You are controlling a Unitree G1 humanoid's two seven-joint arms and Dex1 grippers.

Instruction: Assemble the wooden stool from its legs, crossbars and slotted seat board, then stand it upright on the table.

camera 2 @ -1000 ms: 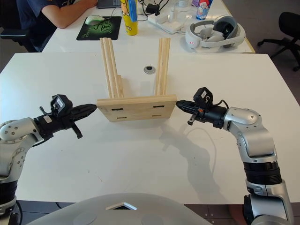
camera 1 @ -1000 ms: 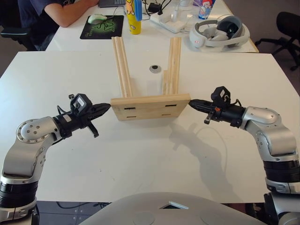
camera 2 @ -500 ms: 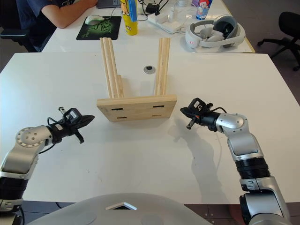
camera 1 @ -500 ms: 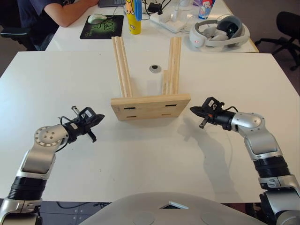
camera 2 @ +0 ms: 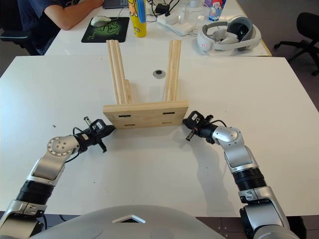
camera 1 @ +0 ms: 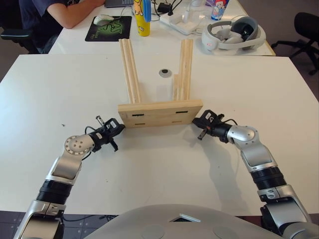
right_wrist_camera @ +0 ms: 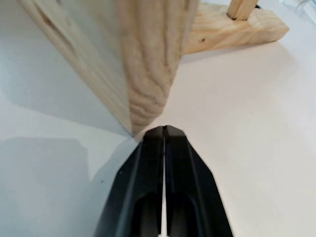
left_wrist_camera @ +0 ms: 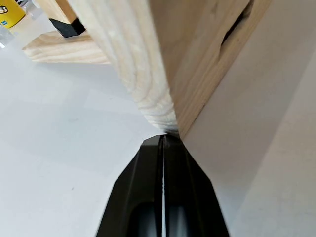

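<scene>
Pale wood stool [camera 1: 160, 114] lay on its side mid-bench, slotted seat board [camera 1: 149, 115] standing on its long edge with the slotted face toward the robot, and two pairs of legs [camera 1: 130, 69] running flat along the white bench [camera 1: 159, 169] toward 12 o'clock. Left gripper [camera 1: 118, 126] sat low on the bench at the seat board's 8 o'clock corner, jaws pressed closed with nothing between them. In the left wrist view the black tip [left_wrist_camera: 163, 140] met the bottom corner of the board. Right gripper [camera 1: 196, 120] sat at the board's 4 o'clock corner, jaws also closed and holding nothing. In the right wrist view its tip [right_wrist_camera: 164, 131] was just beside the corner; whether it touched could not be told. Small dark round disc [camera 1: 164, 72] lay on the bench between the leg pairs, toward 12 o'clock from the board. On the far bench at 12 o'clock were a yellow bottle [camera 1: 142, 17], a black mouse pad [camera 1: 108, 28] at 11 o'clock and a white headset [camera 1: 233, 34] at 1 o'clock.
</scene>
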